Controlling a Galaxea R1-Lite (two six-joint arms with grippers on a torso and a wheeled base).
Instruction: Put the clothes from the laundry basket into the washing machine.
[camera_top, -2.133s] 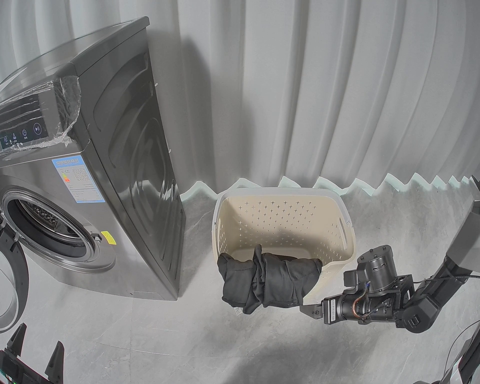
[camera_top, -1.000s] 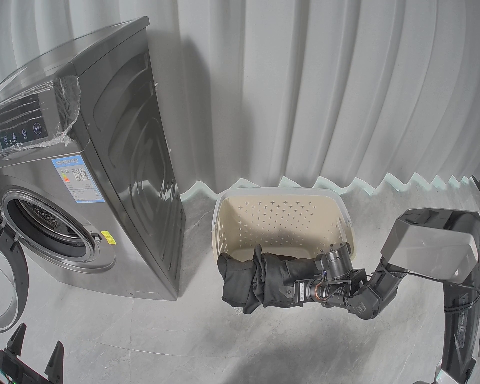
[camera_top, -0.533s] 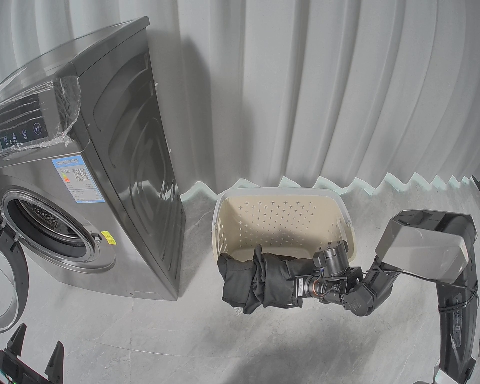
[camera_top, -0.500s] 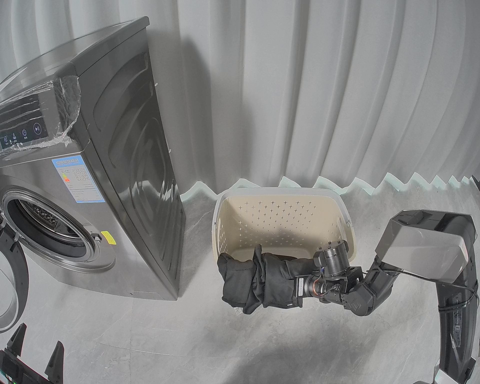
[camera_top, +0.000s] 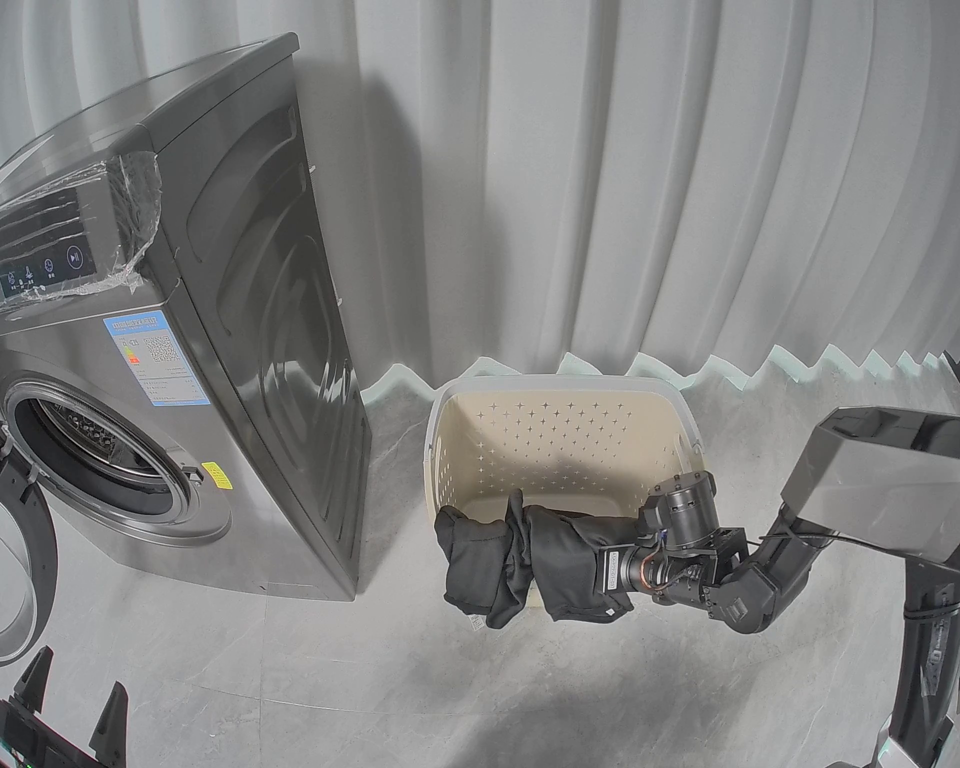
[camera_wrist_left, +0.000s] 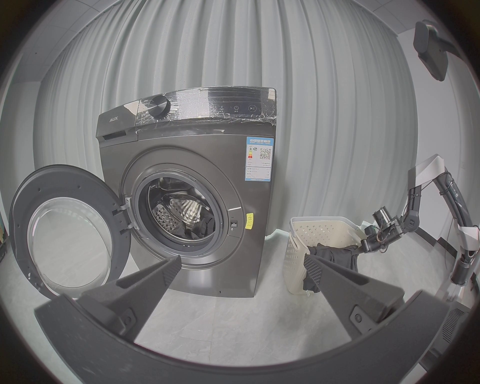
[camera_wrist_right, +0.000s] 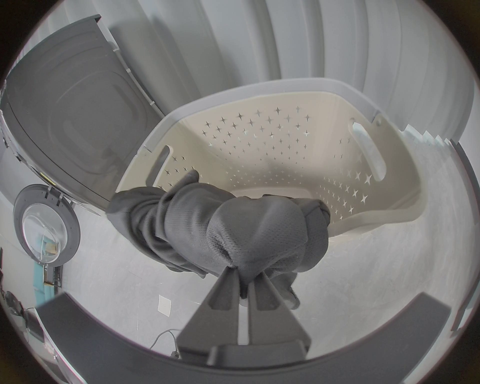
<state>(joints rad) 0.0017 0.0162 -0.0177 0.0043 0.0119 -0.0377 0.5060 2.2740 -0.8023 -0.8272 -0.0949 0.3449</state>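
A dark garment (camera_top: 530, 570) overhangs the laundry basket (camera_top: 560, 440) (right gripper (camera_wrist_right: 245, 285) pinching it).

The dark garment (camera_top: 520, 565) is covering the near wall of the laundry basket (camera_top: 560, 385). It is also wrapping the tips of the right end effector (camera_wrist_right: 243, 282), so the pinched fold is lying hidden. The left edge of the head view is cutting the washing machine (camera_top: 250, 330) and its door (camera_top: 30, 540), and the bottom corner is cutting the left end effector (camera_top: 72, 700). Something dark is lying in the drum (camera_wrist_left: 185, 220), too small to tell what it is.
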